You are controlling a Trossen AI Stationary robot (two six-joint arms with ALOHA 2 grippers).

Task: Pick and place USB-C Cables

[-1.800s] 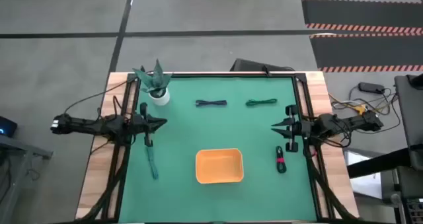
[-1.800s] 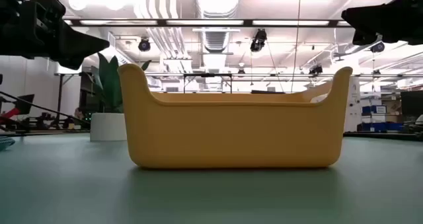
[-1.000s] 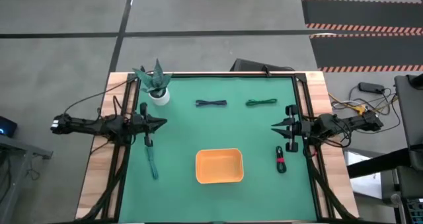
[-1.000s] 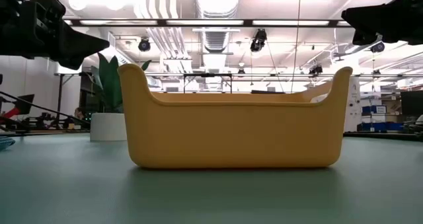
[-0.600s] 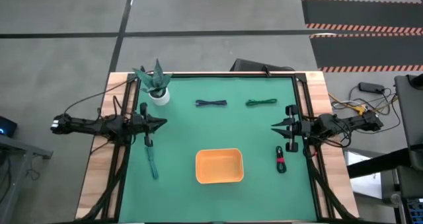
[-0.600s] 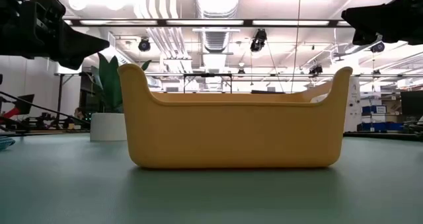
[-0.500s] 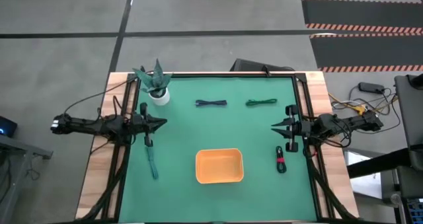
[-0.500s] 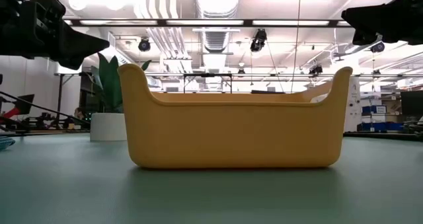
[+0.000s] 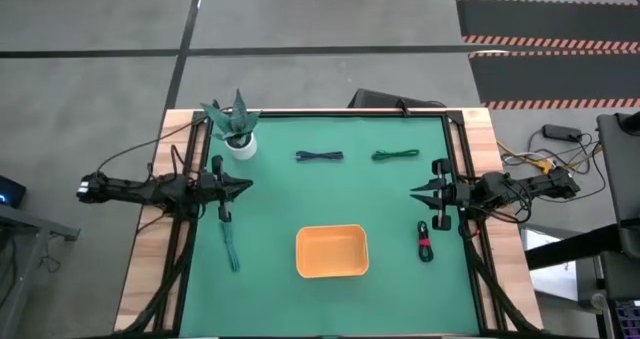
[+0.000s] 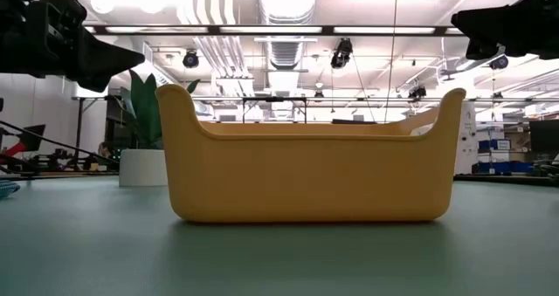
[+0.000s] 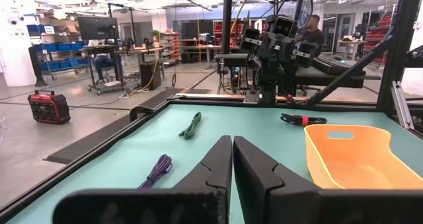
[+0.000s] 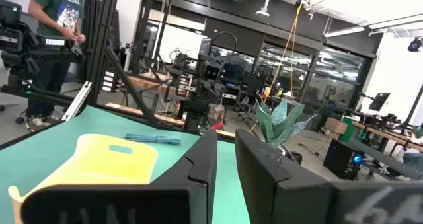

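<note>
Four cable bundles lie flat on the green mat: dark blue [image 9: 319, 157] and green [image 9: 395, 155] toward the far edge, teal [image 9: 229, 245] at the near left, black with a red band [image 9: 425, 241] at the near right. My left gripper [image 9: 245, 187] hovers over the mat's left side, shut and empty, just beyond the teal cable's far end. My right gripper [image 9: 415, 190] hovers over the right side, just beyond the black cable's far end, with its fingers close together and empty. The left wrist view shows the green [image 11: 192, 125], dark blue [image 11: 157, 171] and black [image 11: 303, 119] cables.
An orange tray [image 9: 332, 251] stands at the mat's near middle, between the teal and black cables. A potted plant [image 9: 235, 129] stands at the far left corner. Black rails run along the mat's left and right sides. A person [image 12: 56, 26] stands beyond the table.
</note>
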